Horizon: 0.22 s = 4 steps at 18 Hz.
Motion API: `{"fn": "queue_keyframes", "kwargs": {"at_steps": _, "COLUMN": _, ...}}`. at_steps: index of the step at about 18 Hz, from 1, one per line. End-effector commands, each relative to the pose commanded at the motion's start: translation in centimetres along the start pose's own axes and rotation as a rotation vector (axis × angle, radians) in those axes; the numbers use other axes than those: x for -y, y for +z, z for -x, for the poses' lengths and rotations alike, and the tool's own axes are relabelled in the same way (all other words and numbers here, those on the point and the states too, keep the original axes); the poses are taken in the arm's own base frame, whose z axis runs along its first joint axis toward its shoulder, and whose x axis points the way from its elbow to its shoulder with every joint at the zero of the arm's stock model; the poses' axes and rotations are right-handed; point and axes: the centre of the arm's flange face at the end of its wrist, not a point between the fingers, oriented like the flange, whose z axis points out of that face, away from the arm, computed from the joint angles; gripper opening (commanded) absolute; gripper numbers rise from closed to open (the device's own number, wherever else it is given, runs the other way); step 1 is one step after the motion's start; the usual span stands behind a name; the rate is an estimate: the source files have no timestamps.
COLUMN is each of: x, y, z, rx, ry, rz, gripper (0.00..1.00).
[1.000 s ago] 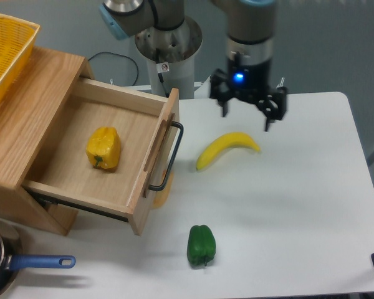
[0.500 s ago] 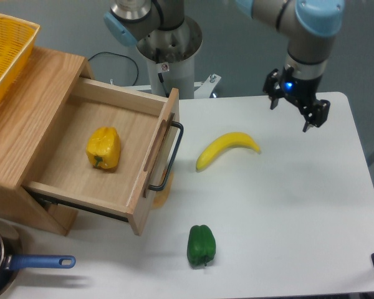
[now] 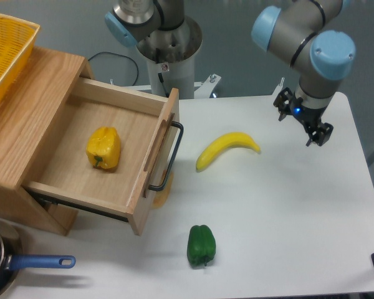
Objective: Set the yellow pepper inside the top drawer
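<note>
The yellow pepper (image 3: 104,149) lies on the plywood bottom of the top drawer (image 3: 68,177), which is pulled open with its black bar handle (image 3: 167,159) facing the table. My gripper (image 3: 302,125) hangs over the far right part of the white table, far from the drawer and to the right of the banana. Its fingers are spread apart and hold nothing.
A yellow banana (image 3: 227,148) lies mid-table and a green bell pepper (image 3: 201,245) near the front edge. A yellow mesh basket (image 3: 5,50) sits on the wooden cabinet top. A pan with a blue handle (image 3: 31,263) is at the front left. The robot base (image 3: 168,50) stands behind.
My gripper has moved right, from above the banana's far side to the table's right part, and has turned. The pepper stays in the drawer.
</note>
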Motion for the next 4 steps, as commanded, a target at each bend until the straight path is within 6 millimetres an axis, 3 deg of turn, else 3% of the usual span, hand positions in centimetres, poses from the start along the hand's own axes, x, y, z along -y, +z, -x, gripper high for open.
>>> {"fn": "queue_keyframes", "kwargs": {"at_steps": 4, "x": 0.11, "y": 0.3, "z": 0.16, "rx": 0.0, "ry": 0.002, "rz": -0.001, "gripper": 1.0}}
